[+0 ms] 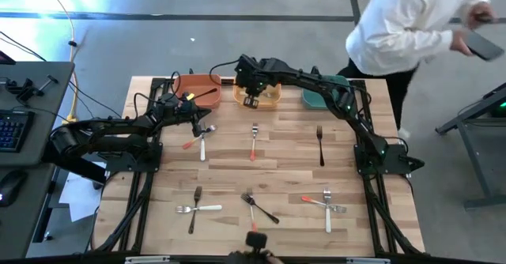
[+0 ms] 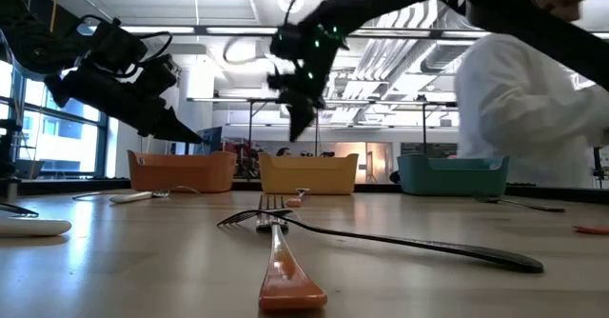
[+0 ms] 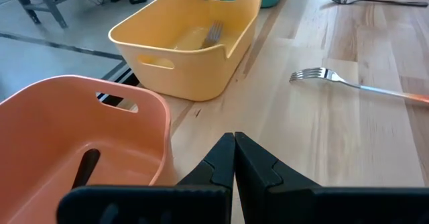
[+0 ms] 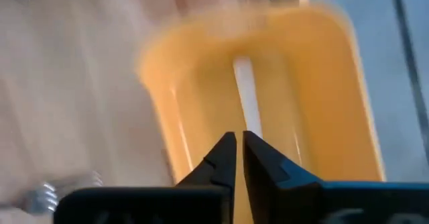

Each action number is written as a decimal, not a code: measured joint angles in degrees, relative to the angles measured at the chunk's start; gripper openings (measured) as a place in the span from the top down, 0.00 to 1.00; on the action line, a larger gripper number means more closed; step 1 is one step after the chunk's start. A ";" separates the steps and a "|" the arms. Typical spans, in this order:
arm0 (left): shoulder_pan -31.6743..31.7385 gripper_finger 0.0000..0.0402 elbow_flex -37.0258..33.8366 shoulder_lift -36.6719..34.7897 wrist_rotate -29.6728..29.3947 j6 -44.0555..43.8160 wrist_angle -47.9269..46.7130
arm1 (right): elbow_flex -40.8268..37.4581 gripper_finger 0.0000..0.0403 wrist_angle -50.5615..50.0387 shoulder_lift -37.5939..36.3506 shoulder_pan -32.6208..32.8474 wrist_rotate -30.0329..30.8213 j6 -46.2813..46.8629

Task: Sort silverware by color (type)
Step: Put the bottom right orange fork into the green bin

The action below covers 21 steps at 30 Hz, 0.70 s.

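Right wrist view shows the right hand [image 4: 234, 143] pinched empty above the yellow bin [image 4: 201, 76], a white fork [image 4: 247, 93] lying inside. Lift straight clear before seeking counter [image 1: 285, 173] forks. Left hand [image 3: 234, 150] waits closed beside the orange bin.

Pale striped wood bench [image 1: 277, 177]; orange bin [image 1: 198, 88], yellow bin [image 1: 265, 98] and teal bin [image 1: 316, 99]; a white-handled fork [image 4: 247, 93] lies in the yellow one; both tools black
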 joint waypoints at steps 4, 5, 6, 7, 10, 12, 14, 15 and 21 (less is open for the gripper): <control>0.01 1.00 0.00 0.00 0.00 0.02 -0.21 | 0.00 0.99 3.73 -0.50 2.23 -1.13 1.33; 0.01 1.00 0.00 0.00 0.00 0.02 -0.27 | -0.06 1.00 4.66 -0.47 2.66 -1.27 2.16; -0.01 1.00 0.00 0.00 0.00 0.02 -0.30 | -0.56 1.00 6.72 -0.49 3.09 -1.50 2.66; 0.00 1.00 0.00 0.00 -0.02 0.02 -0.30 | -1.60 1.00 9.75 -0.59 3.58 -1.85 3.42; 0.00 1.00 0.00 0.00 -0.46 0.02 -0.31 | -5.77 1.00 16.99 -0.75 4.69 -2.60 5.06; 0.01 1.00 0.00 0.01 -0.52 0.02 -0.43 | -9.54 1.00 23.36 -1.01 5.44 -3.59 5.14; 0.01 1.00 0.00 0.02 -0.53 0.04 -0.50 | -14.12 1.00 28.03 -1.95 5.88 -4.56 5.97; 0.01 1.00 0.00 0.02 -0.55 0.07 -0.50 | -16.59 1.00 31.43 -2.49 6.23 -4.98 6.50; 0.01 1.00 0.00 0.02 -0.68 0.13 -0.34 | -33.75 1.00 43.82 -10.96 8.85 -5.13 7.46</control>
